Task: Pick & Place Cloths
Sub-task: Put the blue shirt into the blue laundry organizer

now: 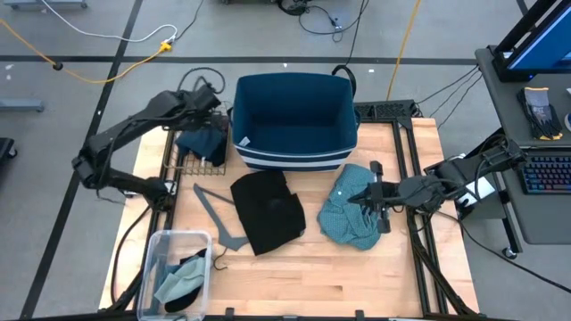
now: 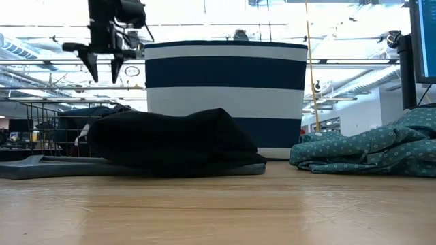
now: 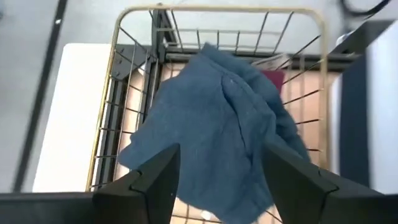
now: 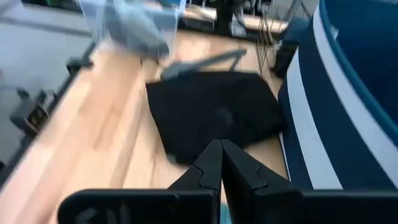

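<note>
The left gripper [image 1: 212, 111] hangs with its fingers [image 3: 158, 180] partly open and holding nothing, directly above a wire basket [image 1: 192, 165] at the table's far left corner. Straight beneath it lies a dark teal cloth [image 3: 214, 127], crumpled and soft, filling most of the basket, with a sliver of maroon cloth [image 3: 272, 79] showing just past it. The basket's thin gold rim rings the cloth closely on all sides.

The right gripper [image 1: 373, 198] has its fingers pressed together, empty, and sits over the teal dotted cloth [image 1: 350, 218], a rumpled heap near the table's right edge. Beyond its fingertips a black cloth [image 1: 266, 210] lies flat, beside a grey hanger [image 1: 212, 214]. The navy, white-striped bin [image 1: 294, 120] stands open just to one side of both grippers. Bare wood [image 1: 357, 276] stretches along the near edge. A clear tub [image 1: 159, 259] at the near left corner holds a pale green cloth [image 1: 183, 276].
</note>
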Tool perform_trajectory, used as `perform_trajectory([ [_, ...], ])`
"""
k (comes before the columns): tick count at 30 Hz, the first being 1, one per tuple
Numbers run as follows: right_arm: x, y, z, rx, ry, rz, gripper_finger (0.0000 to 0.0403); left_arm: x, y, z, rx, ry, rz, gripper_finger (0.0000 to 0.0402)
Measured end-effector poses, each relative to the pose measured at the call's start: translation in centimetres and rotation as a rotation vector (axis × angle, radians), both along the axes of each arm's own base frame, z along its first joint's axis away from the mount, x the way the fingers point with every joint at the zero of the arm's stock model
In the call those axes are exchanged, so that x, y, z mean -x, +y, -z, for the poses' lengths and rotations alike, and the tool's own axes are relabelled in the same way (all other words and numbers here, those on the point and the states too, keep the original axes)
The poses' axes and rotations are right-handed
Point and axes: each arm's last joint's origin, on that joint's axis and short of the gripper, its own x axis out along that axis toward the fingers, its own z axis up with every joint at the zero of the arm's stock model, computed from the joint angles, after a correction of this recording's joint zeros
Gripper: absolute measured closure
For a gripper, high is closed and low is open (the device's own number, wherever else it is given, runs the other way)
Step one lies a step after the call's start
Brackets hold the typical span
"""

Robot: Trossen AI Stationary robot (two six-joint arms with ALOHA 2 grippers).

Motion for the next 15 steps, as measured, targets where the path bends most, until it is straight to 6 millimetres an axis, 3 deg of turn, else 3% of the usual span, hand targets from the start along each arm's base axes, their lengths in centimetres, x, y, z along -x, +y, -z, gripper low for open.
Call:
perform_trajectory([
  [7,-0.3,0.1,2.5,0.104,0.236,-0.001,0.0403,1.0,-2.7,-3.1,-0.145,-0.172,0.113,0.0174],
  [15,-1.5,0.7,6.2,0.228,0.562,0.014,0.0403,0.2,-5.5,-7.0,-0.402,-0.392,0.455,0.0174],
])
